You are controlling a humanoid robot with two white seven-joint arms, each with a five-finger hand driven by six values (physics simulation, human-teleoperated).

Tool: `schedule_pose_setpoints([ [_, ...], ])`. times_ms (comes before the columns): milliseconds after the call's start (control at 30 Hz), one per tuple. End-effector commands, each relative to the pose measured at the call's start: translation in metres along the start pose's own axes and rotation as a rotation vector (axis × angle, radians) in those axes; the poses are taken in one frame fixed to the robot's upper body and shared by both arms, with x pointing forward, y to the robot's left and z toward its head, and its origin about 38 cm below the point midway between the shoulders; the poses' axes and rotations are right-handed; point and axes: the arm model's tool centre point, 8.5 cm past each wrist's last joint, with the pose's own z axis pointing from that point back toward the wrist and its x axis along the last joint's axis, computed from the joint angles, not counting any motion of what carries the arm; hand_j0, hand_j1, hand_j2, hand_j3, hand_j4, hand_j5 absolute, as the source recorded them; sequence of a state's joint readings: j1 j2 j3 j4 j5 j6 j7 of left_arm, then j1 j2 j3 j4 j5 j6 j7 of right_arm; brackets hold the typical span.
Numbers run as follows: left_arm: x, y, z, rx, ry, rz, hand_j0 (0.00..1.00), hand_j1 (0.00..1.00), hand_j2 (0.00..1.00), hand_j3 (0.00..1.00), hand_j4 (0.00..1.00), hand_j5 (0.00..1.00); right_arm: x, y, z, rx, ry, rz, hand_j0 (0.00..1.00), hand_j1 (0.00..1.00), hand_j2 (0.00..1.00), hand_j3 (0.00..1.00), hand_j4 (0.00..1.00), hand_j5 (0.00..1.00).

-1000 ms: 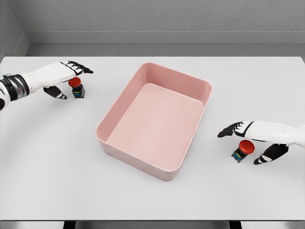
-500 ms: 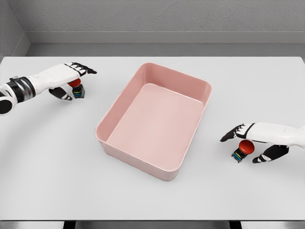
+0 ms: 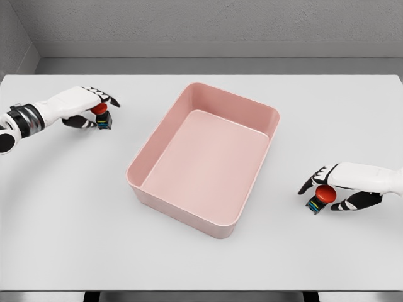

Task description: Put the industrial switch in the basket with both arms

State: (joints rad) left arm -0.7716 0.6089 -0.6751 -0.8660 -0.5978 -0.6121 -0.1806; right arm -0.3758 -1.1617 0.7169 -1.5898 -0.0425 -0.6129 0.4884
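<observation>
We see the left hand [image 3: 79, 104] with fingers curled about one switch [image 3: 101, 116]; the right hand [image 3: 343, 184] likewise around another switch [image 3: 320, 197]; the basket [image 3: 165, 123] sits between on the counter [image 3: 75, 226].

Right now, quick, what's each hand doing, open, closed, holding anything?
Left hand: fingers curling over the left switch; a firm grip cannot be told.
Right hand: fingers curling around the right switch; grip likewise cannot be told.
</observation>
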Motion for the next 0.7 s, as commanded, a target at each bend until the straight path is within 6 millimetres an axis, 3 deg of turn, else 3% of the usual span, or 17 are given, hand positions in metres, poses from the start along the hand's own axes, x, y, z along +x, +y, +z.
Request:
schedule_pose_setpoints([
  [0,-0.001,0.003,0.001,0.034,0.001,0.005,0.48,0.48,0.48,0.48,0.48,0.48,-0.001,0.0,0.001,-0.004,0.003,-0.005,0.7,0.7,0.7,0.7,0.7,0.7],
  [300,0.002,0.01,0.001,0.055,-0.011,0.0,0.38,0.38,0.38,0.38,0.38,0.38,-0.002,0.004,0.0,-0.003,0.004,-0.016,0.58,0.58,0.58,0.58,0.58,0.58],
  [433,0.033,0.033,-0.004,0.117,-0.111,-0.036,0.37,0.37,0.37,0.37,0.37,0.37,-0.002,0.003,0.001,-0.005,0.005,-0.016,0.5,0.5,0.5,0.5,0.5,0.5],
  [667,0.061,0.063,0.003,0.193,-0.212,-0.069,0.37,0.37,0.37,0.37,0.37,0.37,-0.004,-0.003,0.003,-0.023,0.012,-0.013,0.48,0.48,0.48,0.48,0.48,0.48],
])
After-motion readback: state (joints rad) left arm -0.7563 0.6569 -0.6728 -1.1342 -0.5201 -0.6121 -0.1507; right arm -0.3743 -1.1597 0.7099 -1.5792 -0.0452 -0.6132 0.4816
